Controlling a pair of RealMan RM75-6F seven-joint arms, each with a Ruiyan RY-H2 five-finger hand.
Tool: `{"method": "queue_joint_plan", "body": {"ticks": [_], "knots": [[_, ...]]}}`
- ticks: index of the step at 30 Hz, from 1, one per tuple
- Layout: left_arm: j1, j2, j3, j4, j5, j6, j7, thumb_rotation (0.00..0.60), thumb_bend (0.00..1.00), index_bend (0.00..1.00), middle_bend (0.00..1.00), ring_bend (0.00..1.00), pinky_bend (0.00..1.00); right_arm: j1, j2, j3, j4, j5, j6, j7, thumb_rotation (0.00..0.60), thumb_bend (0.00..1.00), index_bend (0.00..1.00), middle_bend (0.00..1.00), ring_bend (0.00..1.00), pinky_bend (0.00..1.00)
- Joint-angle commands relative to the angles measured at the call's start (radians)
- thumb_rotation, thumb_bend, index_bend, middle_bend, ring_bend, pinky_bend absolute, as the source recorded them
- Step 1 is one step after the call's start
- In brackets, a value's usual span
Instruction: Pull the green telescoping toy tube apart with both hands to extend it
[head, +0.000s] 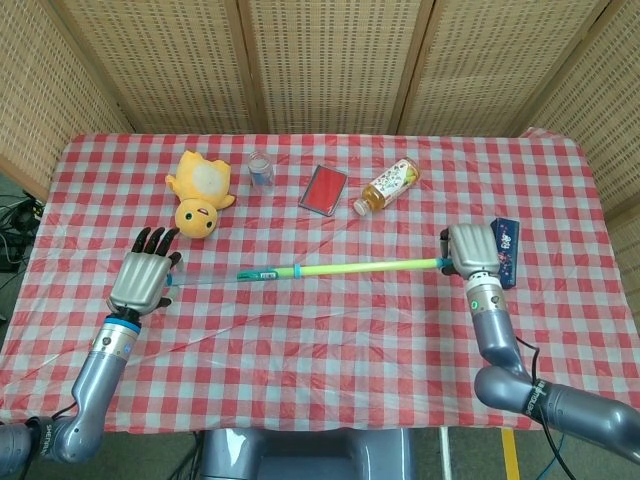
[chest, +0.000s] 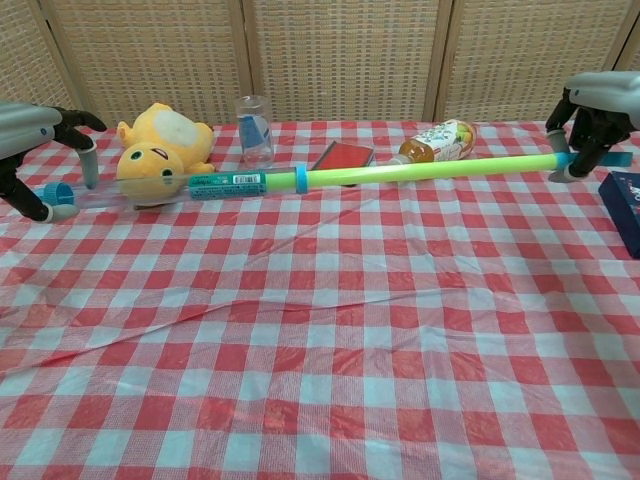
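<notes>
The green telescoping tube (head: 360, 267) (chest: 420, 171) hangs stretched out above the checkered table, slanting up to the right. Its labelled middle section (chest: 228, 183) and clear thin section (chest: 120, 194) run left to a blue end cap (chest: 57, 192). My left hand (head: 143, 283) (chest: 35, 140) holds that blue cap at the far left. My right hand (head: 472, 250) (chest: 596, 108) grips the tube's blue right end beside the dark blue box (head: 504, 252).
Behind the tube lie a yellow plush toy (head: 200, 190) (chest: 160, 145), a clear cup (head: 261, 172) (chest: 254, 130), a red card box (head: 323, 189) (chest: 342, 155) and a tipped drink bottle (head: 389, 185) (chest: 436, 142). The dark blue box (chest: 625, 207) lies at the right. Wicker screens stand behind the table.
</notes>
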Motion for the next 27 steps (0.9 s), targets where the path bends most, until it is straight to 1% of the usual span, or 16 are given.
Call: {"method": "queue_joint_plan", "body": {"ticks": [1, 10, 17, 19, 20, 21, 22, 23, 24, 25, 26, 27], "knots": [[0.001, 0.0, -0.002, 0.001, -0.001, -0.003, 0.001, 0.6, 0.41, 0.58, 0.0, 0.0, 0.0, -0.001, 0.003, 0.001, 0.001, 0.001, 0.001, 0.0, 0.6, 0.45, 0.82, 1.0, 0.94, 0.51], [0.004, -0.004, -0.008, -0.002, -0.006, -0.01, 0.008, 0.6, 0.41, 0.57, 0.0, 0.0, 0.0, -0.01, 0.017, 0.0, 0.011, 0.011, -0.004, 0.005, 0.6, 0.45, 0.82, 1.0, 0.94, 0.51], [0.002, -0.011, -0.013, -0.016, -0.004, -0.009, 0.022, 0.6, 0.4, 0.55, 0.0, 0.0, 0.0, -0.019, 0.03, 0.0, 0.016, 0.013, -0.01, 0.016, 0.6, 0.45, 0.82, 1.0, 0.94, 0.51], [0.002, -0.012, -0.015, -0.019, -0.002, -0.009, 0.022, 0.6, 0.39, 0.52, 0.0, 0.0, 0.0, -0.022, 0.034, -0.001, 0.014, 0.011, -0.011, 0.019, 0.6, 0.43, 0.81, 1.0, 0.93, 0.51], [0.002, -0.012, -0.015, -0.021, -0.001, -0.009, 0.022, 0.6, 0.36, 0.47, 0.0, 0.0, 0.0, -0.023, 0.035, -0.002, 0.013, 0.009, -0.011, 0.02, 0.6, 0.41, 0.79, 0.98, 0.92, 0.51], [0.003, -0.013, -0.015, -0.023, -0.001, -0.009, 0.022, 0.6, 0.33, 0.43, 0.0, 0.0, 0.0, -0.025, 0.036, -0.003, 0.012, 0.005, -0.011, 0.023, 0.6, 0.38, 0.75, 0.95, 0.88, 0.5], [0.003, -0.013, -0.016, -0.025, 0.0, -0.009, 0.022, 0.6, 0.27, 0.36, 0.0, 0.0, 0.0, -0.027, 0.036, -0.004, 0.012, -0.002, -0.01, 0.027, 0.6, 0.35, 0.67, 0.89, 0.82, 0.47], [0.003, -0.013, -0.015, -0.028, -0.001, -0.011, 0.024, 0.6, 0.21, 0.29, 0.0, 0.0, 0.0, -0.03, 0.037, -0.008, 0.014, -0.009, -0.009, 0.03, 0.6, 0.32, 0.6, 0.81, 0.75, 0.42], [0.002, -0.012, -0.015, -0.033, -0.001, -0.014, 0.025, 0.6, 0.17, 0.26, 0.0, 0.0, 0.0, -0.033, 0.039, -0.015, 0.014, -0.009, -0.013, 0.027, 0.6, 0.3, 0.52, 0.72, 0.67, 0.35], [0.002, -0.01, -0.015, -0.035, 0.001, -0.015, 0.024, 0.6, 0.14, 0.21, 0.0, 0.0, 0.0, -0.033, 0.042, -0.019, 0.012, -0.001, -0.017, 0.019, 0.6, 0.27, 0.43, 0.6, 0.56, 0.26], [0.002, -0.009, -0.014, -0.036, 0.002, -0.015, 0.024, 0.6, 0.13, 0.17, 0.0, 0.0, 0.0, -0.033, 0.044, -0.02, 0.01, 0.006, -0.018, 0.011, 0.6, 0.26, 0.37, 0.52, 0.49, 0.2], [0.003, -0.007, -0.015, -0.037, 0.003, -0.014, 0.025, 0.6, 0.13, 0.16, 0.0, 0.0, 0.0, -0.033, 0.045, -0.021, 0.009, 0.014, -0.016, 0.005, 0.6, 0.25, 0.3, 0.42, 0.39, 0.14]]}}
